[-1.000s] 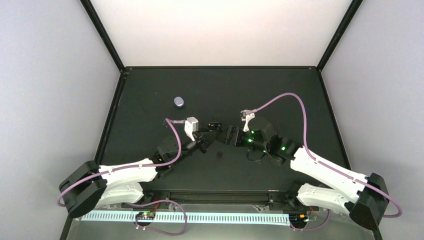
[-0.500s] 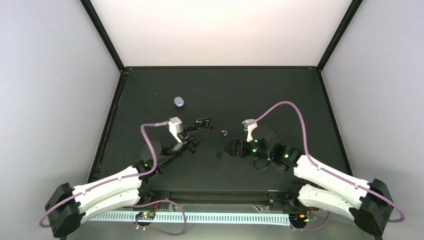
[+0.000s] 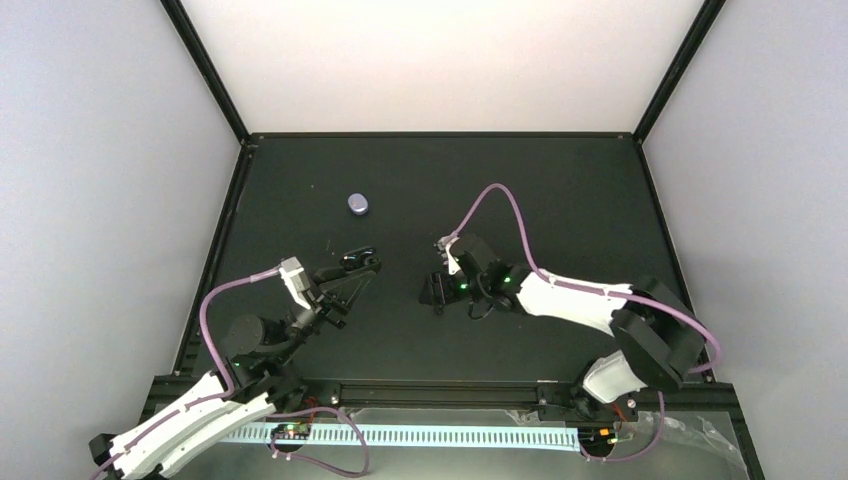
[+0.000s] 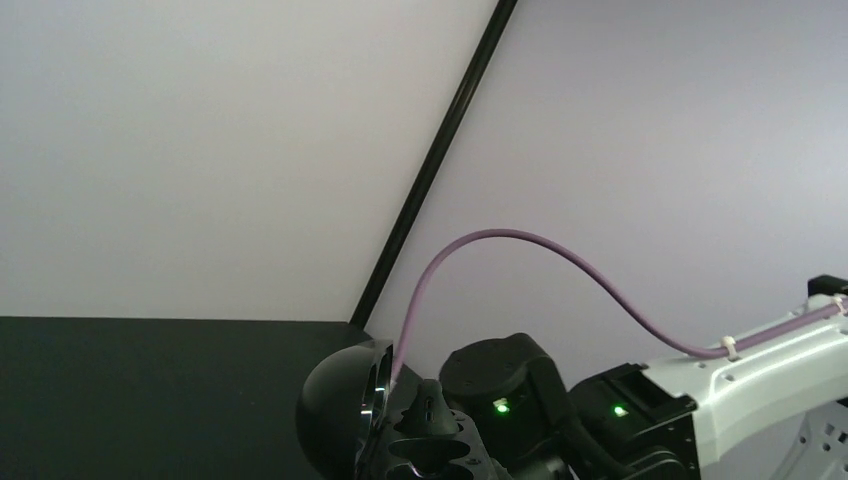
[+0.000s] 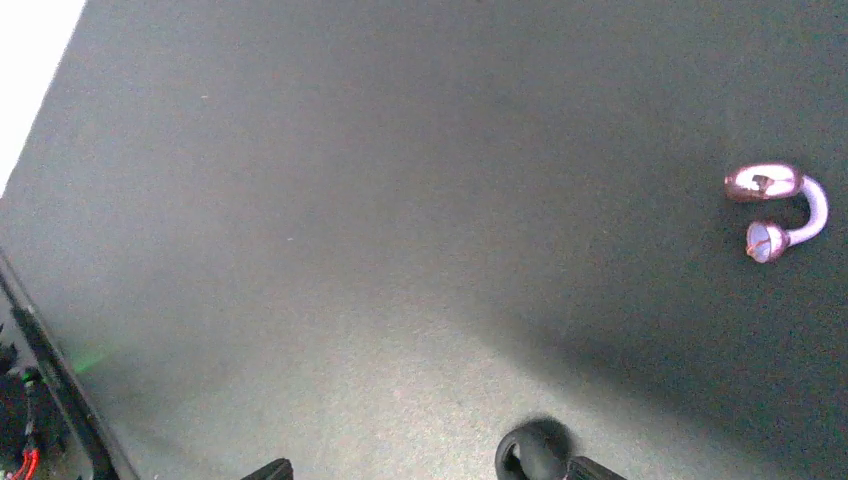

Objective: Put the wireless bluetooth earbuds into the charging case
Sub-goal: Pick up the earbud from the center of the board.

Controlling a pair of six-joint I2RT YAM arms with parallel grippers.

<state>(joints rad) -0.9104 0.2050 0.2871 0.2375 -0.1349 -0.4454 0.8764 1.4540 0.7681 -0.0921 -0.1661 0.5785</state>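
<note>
My right pincer (image 5: 430, 470) stands open over the table (image 5: 300, 200), with a black earbud (image 5: 528, 452) by one finger. Only this wrist view shows a shiny pink hook (image 5: 780, 210) beyond. My left pincer (image 3: 358, 261) is closed. The overhead view alone shows the lavender charging case (image 3: 358, 204), well apart from both.

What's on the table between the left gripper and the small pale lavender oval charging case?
Nothing. In the top view, only bare black table lies between the left gripper and the pale lavender oval charging case.
</note>
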